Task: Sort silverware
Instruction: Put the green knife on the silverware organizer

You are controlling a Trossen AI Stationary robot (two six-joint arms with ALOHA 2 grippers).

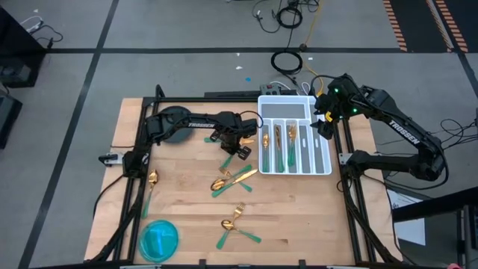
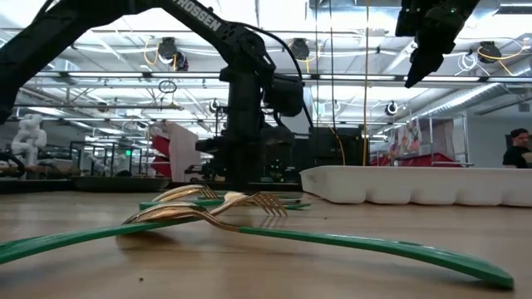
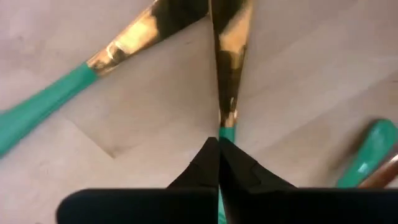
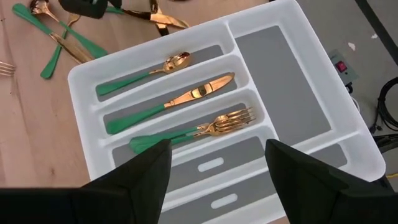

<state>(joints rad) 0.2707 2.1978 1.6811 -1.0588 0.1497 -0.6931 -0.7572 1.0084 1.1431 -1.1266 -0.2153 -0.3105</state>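
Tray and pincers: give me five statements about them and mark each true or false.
1. The tray holds a spoon, a knife and forks, each in its own slot. True.
2. The tray's widest slot holds two knives. False: it holds nothing.
3. The left pincer is shut on a green handle down at the table. True.
4. The right pincer grips a fork. False: it hangs open above the tray, holding nothing.
5. All the silverware is in the tray. False: pieces lie on the table, among them a spoon near the left edge.
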